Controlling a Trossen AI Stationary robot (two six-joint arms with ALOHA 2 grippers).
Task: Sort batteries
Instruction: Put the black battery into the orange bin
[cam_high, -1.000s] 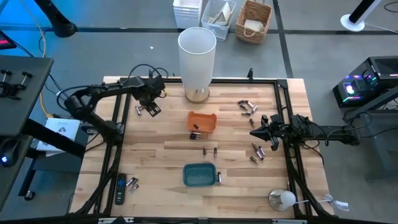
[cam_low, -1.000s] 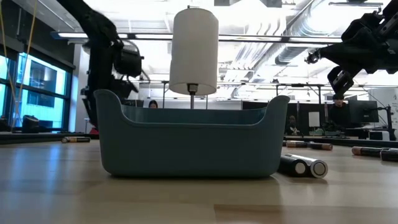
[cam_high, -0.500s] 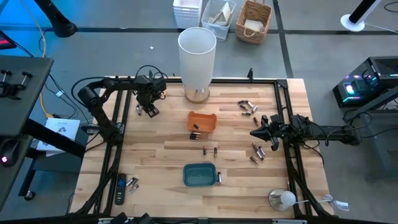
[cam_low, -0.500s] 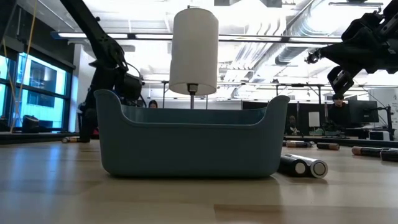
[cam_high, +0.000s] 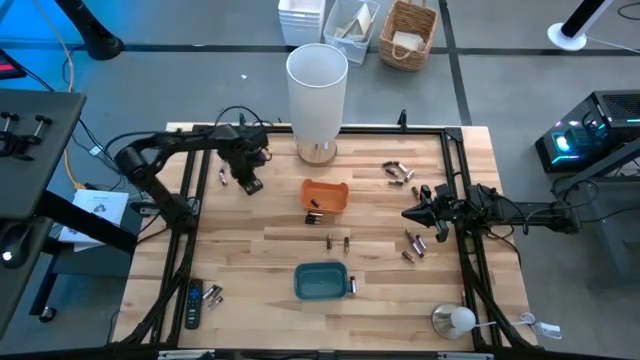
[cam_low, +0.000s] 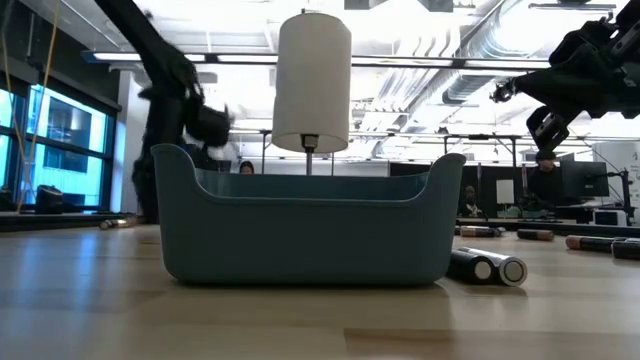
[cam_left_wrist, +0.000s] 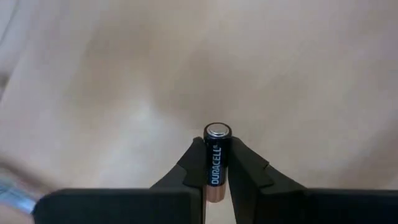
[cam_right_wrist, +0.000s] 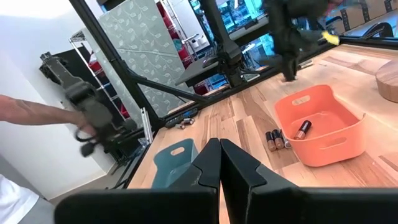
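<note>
The left gripper (cam_high: 248, 182) hangs over the far left part of the wooden table (cam_high: 250, 255), left of the orange tray (cam_high: 325, 195). In its wrist view its two dark fingers (cam_left_wrist: 186, 171) pinch a Duracell battery (cam_left_wrist: 216, 160) by its sides, black body and copper base, the silver end pointing away from the gripper. One more battery (cam_high: 222, 177) lies on the wood just left of this gripper.

The right gripper (cam_high: 410, 214) hovers at the right side of the table, pointing left toward the middle; in its wrist view the fingers (cam_right_wrist: 209, 163) are pressed together with nothing between them. Near it lie loose batteries: a far-right cluster (cam_high: 399, 173) and a second group (cam_high: 414, 245) nearer the front.

The orange tray holds a battery (cam_right_wrist: 302, 129), and three batteries (cam_right_wrist: 274, 139) lie on the table against its near side. Two small batteries (cam_high: 338, 241) lie between the orange tray and the blue tray (cam_high: 321, 281). In the low view two batteries (cam_low: 487, 267) rest just right of the blue tray.

A tall white cylinder lamp (cam_high: 317, 88) stands at the far edge, behind the orange tray. A black remote (cam_high: 192, 304) with batteries (cam_high: 212, 294) beside it lies at the near left corner
</note>
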